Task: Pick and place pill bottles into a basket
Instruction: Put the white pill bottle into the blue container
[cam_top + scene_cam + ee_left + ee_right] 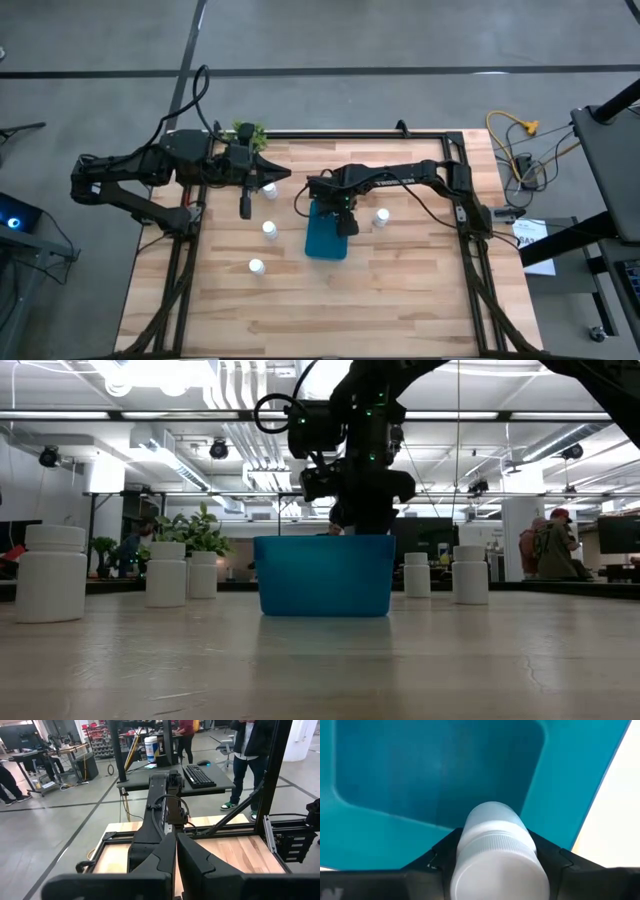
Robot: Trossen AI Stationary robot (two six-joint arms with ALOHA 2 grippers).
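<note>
From above, the pale wooden plank table [330, 290] carries a teal-blue rectangular plastic basket [322, 240] near its middle. The right claw [346, 222] hangs over the basket's right side, its dark arm reaching in from the right. Five small white cylindrical pill bottles stand loose on the table: two [382, 215] just right of the basket, one [269, 229] to its left, one [257, 266] lower left, and one [269, 189] close beside the left arm. The left claw [246, 208] sits over the table's upper left, near a small green plant [248, 132] at the table's edge.

At table height, the basket [324, 575] stands at centre with the right claw [362, 510] dipping just behind its rim. White bottles line up on either side: three on the left [51, 573] [167, 573] [203, 574], two on the right [417, 573] [470, 574].

From the left wrist, the left claw [176, 857] has its two dark fingers pressed together, holding nothing, and the right arm shows across the table.

From the right wrist, the right claw [495, 865] is clamped on a white ribbed-cap pill bottle [495, 855], held directly above the basket's blue interior [420, 775].
</note>
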